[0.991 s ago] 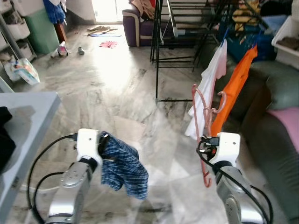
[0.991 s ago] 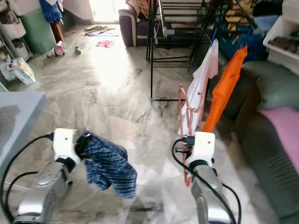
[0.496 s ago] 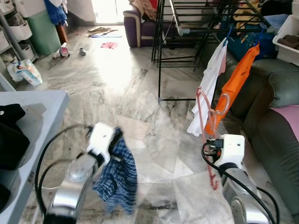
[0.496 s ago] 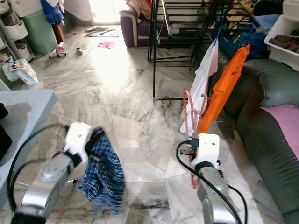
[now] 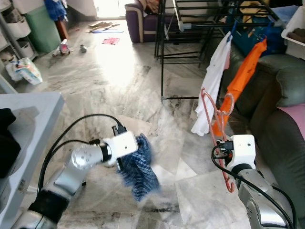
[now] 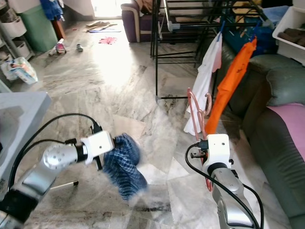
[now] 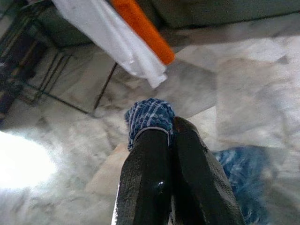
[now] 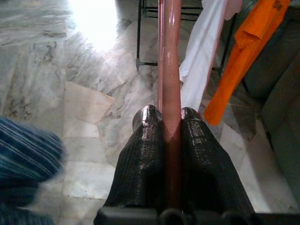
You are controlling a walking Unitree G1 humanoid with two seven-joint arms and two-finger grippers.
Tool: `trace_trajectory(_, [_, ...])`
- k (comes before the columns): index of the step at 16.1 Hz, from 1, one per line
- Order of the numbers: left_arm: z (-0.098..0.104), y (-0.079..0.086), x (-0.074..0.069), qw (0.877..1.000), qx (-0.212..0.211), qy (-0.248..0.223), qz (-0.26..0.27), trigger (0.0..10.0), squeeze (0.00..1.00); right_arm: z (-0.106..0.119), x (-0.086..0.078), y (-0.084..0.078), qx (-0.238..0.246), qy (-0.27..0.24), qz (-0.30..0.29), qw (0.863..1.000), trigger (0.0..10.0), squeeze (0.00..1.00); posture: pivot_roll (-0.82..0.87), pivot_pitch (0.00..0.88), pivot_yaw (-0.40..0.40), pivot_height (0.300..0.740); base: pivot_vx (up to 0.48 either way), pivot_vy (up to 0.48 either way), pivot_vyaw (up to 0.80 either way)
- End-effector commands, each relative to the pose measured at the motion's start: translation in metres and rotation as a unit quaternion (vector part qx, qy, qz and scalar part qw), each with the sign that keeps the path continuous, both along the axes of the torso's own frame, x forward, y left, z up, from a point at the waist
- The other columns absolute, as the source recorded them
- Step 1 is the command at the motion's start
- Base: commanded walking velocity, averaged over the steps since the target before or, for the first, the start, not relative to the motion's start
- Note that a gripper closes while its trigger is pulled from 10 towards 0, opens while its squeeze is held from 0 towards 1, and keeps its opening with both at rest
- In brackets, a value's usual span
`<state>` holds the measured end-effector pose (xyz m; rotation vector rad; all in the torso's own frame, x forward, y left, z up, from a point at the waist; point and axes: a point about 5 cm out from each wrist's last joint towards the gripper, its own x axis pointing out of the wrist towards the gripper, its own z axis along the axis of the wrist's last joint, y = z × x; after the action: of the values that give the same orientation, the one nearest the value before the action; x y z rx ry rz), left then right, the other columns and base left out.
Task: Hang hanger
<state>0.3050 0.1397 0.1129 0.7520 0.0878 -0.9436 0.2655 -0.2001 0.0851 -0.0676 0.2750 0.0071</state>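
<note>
A pink plastic hanger (image 5: 212, 112) stands upright in my right gripper (image 8: 165, 115), whose black fingers are shut on its shaft (image 8: 169, 70). My left gripper (image 7: 161, 129) is shut on a blue plaid cloth (image 5: 138, 166) that dangles above the marble floor at centre left. A black drying rack (image 5: 190, 28) stands ahead on the right. A white shirt (image 5: 214, 81) and an orange garment (image 5: 243, 78) hang from its near rail, just beyond the hanger's hook.
A dark green sofa (image 5: 281, 124) lines the right side, close to my right arm. A grey table (image 5: 28, 109) with dark clothing sits at the left. A purple armchair (image 5: 143, 19) and scattered items lie far back on the floor.
My left arm has swung inward toward the middle, carrying the plaid cloth to the right. The right gripper still holds the hanger upright.
</note>
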Motion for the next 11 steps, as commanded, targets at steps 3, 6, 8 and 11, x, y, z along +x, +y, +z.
trace_trajectory(3, [0.008, -0.001, 0.008, 0.996, -0.075, -0.008, 0.037, 10.0, 0.00, 0.004, -0.001, 0.007, 0.019, -0.014, -0.001, 1.000, 10.0, 0.00, -0.04, 0.029, 0.017, 0.740, 0.000, 0.000, -0.20])
trace_trajectory(6, [0.000, -0.014, -0.003, 0.989, -0.144, 0.031, 0.026, 10.0, 0.00, 0.003, -0.004, 0.018, 0.028, -0.012, 0.030, 0.999, 10.0, 0.00, -0.03, 0.030, 0.008, 0.740, 0.000, 0.000, -0.80])
trace_trajectory(8, [-0.007, -0.018, -0.010, 0.994, -0.106, 0.020, -0.005, 10.0, 0.00, 0.005, -0.001, 0.019, 0.021, -0.014, 0.054, 0.998, 10.0, 0.00, -0.03, 0.030, 0.007, 0.740, 0.000, 0.000, -0.63])
trace_trajectory(11, [-0.005, -0.017, -0.003, 0.995, -0.100, 0.009, -0.002, 10.0, 0.00, 0.009, 0.003, 0.010, 0.008, -0.019, 0.043, 0.999, 10.0, 0.00, -0.04, 0.029, 0.007, 0.740, 0.000, 0.000, 0.00])
